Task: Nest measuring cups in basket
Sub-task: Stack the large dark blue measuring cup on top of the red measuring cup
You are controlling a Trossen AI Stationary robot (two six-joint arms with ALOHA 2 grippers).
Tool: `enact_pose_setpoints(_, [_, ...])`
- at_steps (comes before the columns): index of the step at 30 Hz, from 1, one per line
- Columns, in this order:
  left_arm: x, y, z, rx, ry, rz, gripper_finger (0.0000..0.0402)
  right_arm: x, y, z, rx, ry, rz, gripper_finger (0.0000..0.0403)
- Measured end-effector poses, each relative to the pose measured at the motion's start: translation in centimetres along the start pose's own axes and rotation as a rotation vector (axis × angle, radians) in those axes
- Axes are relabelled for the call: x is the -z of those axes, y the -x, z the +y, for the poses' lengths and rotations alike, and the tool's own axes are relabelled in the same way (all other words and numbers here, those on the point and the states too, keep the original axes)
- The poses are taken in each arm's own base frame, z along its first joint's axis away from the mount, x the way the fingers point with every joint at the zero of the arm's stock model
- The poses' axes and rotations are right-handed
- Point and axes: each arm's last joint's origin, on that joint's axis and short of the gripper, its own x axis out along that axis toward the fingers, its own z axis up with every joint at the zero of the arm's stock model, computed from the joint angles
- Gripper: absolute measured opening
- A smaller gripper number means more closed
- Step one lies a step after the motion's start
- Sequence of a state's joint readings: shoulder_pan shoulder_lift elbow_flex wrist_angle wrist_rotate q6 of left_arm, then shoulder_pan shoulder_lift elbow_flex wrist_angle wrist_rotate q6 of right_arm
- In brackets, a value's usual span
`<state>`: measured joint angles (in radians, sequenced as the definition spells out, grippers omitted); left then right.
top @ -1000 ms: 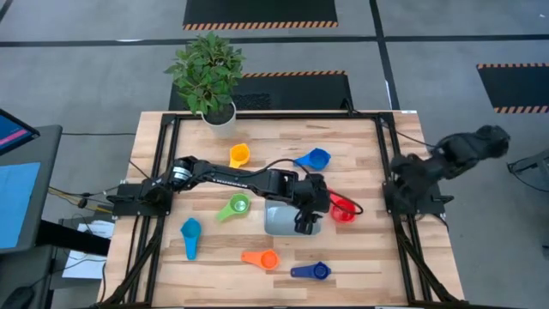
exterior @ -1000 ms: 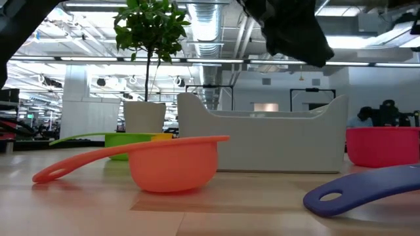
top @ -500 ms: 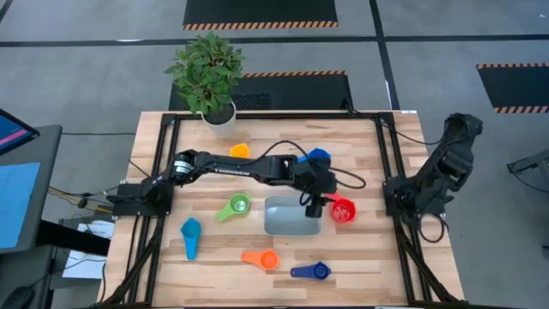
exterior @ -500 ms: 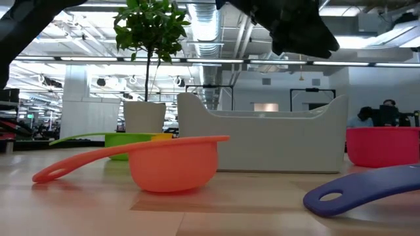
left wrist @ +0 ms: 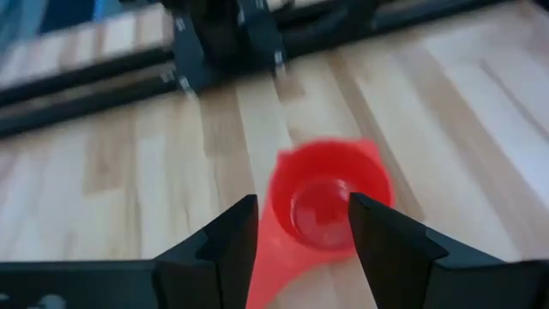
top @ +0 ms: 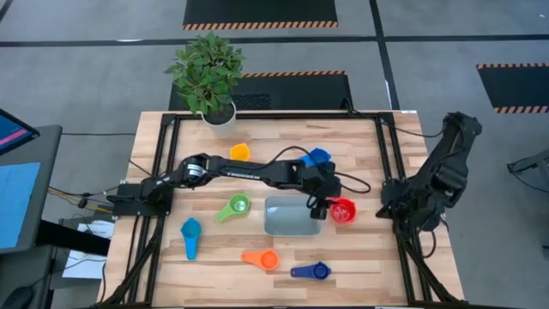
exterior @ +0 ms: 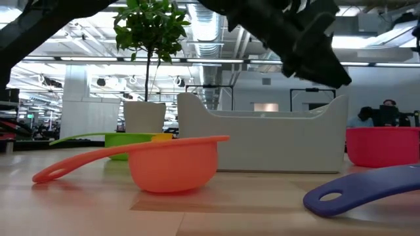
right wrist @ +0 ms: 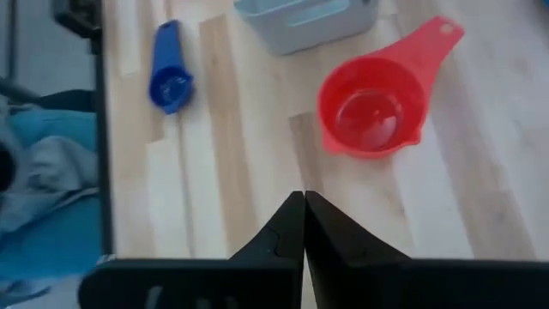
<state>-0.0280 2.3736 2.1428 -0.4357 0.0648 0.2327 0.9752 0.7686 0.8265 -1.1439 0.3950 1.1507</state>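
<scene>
above the red cup (top: 343, 209), just beside the basket (top: 286, 219), i am hovering my left gripper (left wrist: 302, 230), jaws wide and empty. i judge the pick is starting; bringing my right gripper in toward the cup comes next. my right gripper (right wrist: 303, 225), pinched shut, is coming down at the right side. cups are lying scattered on the slatted wooden table (top: 377, 257); a hall is showing beyond.

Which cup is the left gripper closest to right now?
The red cup, just right of the basket; the left gripper hovers beside it.
</scene>
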Motion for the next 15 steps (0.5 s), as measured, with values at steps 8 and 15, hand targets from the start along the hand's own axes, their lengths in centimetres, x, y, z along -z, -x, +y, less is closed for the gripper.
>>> enact_pose_setpoints(8, [-0.7,1.6,-0.9,0.011,0.029,0.135,0.0173,-0.5,-3.1,1.6,0.232,0.049,-0.078,0.0023])
enact_pose_setpoints(15, [-0.6,3.3,-1.6,-0.085,0.014,0.316,0.0173,-1.4,-5.8,1.9,0.402,0.032,-0.080,0.0018])
